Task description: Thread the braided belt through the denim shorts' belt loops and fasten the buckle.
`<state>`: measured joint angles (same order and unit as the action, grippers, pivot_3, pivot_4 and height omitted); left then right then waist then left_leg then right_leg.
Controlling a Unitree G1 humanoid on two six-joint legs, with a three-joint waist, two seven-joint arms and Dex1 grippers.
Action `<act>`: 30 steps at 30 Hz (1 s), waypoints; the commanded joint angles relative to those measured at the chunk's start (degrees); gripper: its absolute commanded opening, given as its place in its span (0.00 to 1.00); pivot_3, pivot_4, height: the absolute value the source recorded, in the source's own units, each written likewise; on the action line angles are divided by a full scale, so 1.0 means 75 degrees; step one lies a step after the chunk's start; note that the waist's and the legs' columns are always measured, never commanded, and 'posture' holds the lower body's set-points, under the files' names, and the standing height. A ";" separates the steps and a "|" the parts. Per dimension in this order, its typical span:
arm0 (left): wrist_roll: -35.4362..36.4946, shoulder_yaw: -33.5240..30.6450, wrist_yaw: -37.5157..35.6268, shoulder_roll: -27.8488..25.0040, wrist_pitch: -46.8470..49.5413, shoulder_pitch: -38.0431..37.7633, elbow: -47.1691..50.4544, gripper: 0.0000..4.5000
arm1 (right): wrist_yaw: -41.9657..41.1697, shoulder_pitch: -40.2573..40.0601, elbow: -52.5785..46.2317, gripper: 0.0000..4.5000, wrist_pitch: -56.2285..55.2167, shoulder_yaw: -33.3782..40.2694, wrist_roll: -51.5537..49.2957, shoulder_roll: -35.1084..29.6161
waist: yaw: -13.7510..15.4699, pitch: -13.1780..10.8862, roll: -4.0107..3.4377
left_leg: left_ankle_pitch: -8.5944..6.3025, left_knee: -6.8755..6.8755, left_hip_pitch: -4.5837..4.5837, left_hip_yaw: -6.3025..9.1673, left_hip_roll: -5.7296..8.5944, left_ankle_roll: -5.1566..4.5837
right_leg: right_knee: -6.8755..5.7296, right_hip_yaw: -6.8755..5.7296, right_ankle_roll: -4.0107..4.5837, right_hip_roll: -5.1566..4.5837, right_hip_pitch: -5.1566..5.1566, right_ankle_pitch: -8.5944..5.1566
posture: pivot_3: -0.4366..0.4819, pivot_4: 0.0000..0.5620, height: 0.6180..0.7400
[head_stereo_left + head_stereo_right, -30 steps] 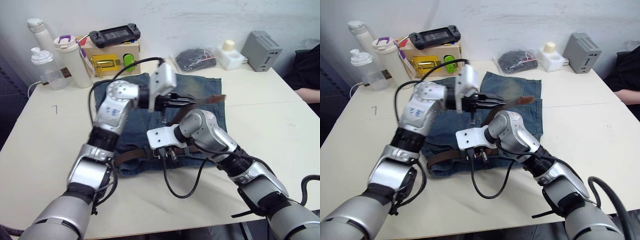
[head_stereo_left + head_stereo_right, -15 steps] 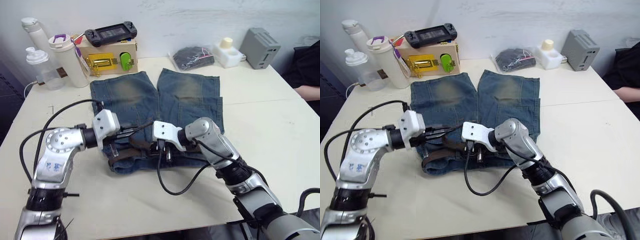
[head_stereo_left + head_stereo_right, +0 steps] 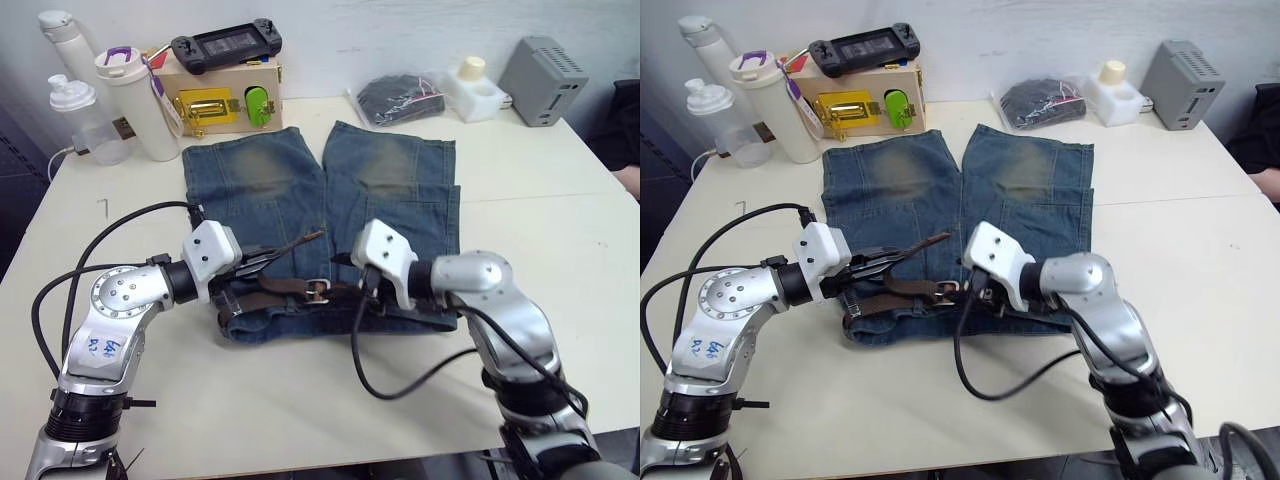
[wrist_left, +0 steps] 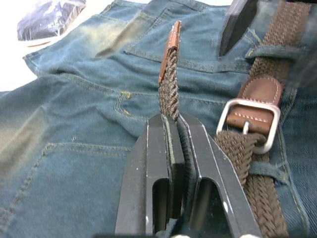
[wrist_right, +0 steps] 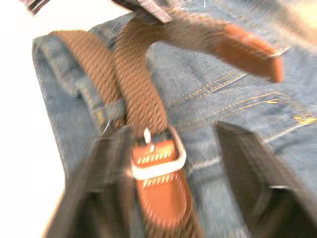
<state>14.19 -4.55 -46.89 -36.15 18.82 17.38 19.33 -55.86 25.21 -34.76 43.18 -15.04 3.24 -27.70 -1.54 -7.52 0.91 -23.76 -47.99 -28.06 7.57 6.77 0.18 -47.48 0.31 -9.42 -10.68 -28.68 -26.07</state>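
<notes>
The left gripper (image 4: 173, 148), forearm low and pointing toward 3 o'clock, is clamped on the braided belt (image 4: 169, 87) over the denim shorts (image 3: 270, 190). The buckle (image 3: 318, 290) lies at the waistband. The right gripper (image 5: 173, 163), reaching toward 9 o'clock, hovers beside it with fingers apart.

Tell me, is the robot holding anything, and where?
The left end effector pinches the belt on its woven part, below the leather tip. The right end effector is open beside the buckle.

The faded denim shorts (image 3: 330, 215) lie flat. Along their waistband runs the braided belt (image 3: 275, 291), under a belt loop (image 4: 270, 52). The silver buckle (image 3: 318, 291) seems fastened; the belt's leather tip (image 4: 172, 42) sticks up above the shorts.
</notes>
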 commanded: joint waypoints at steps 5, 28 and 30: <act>0.0246 -0.0074 -0.0038 -0.0132 -0.0005 0.0165 0.0114 0.00 | 0.2186 -0.1265 0.0115 0.99 -0.3653 -0.1132 0.2226 -0.0654 | 0.0018 -0.0011 0.0014 | 0.0006 -0.0007 -0.0001 -0.0008 0.0001 -0.0002 | -0.0013 0.0003 0.0000 -0.0002 -0.0007 0.0001 | 0.48 0.27 0.22; 0.0393 -0.0116 -0.0043 -0.0178 0.0069 0.0454 -0.0107 0.00 | 0.2677 -0.2078 0.0254 0.99 -0.3955 -0.1255 0.3734 -0.0536 | 0.0037 -0.0010 0.0028 | 0.0007 -0.0029 -0.0005 -0.0007 0.0012 -0.0001 | -0.0042 0.0007 0.0000 0.0004 -0.0014 0.0001 | 0.48 0.27 0.22; 0.0392 -0.0093 -0.0029 -0.0165 0.0075 0.0454 -0.0084 0.00 | 0.2805 -0.1977 0.0428 0.99 -0.3790 -0.1238 0.3991 -0.0446 | 0.0040 -0.0010 0.0029 | 0.0007 -0.0029 -0.0005 -0.0007 0.0012 -0.0001 | -0.0042 0.0006 0.0000 0.0003 -0.0013 0.0001 | 0.48 0.27 0.22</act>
<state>15.94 -4.42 -47.12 -36.86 19.91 19.69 17.62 -34.72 10.28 -32.51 12.69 -25.34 30.41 -31.07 -1.24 -7.59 1.12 -23.70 -48.23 -28.10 7.52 6.86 0.18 -47.80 0.36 -9.42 -10.66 -28.78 -26.06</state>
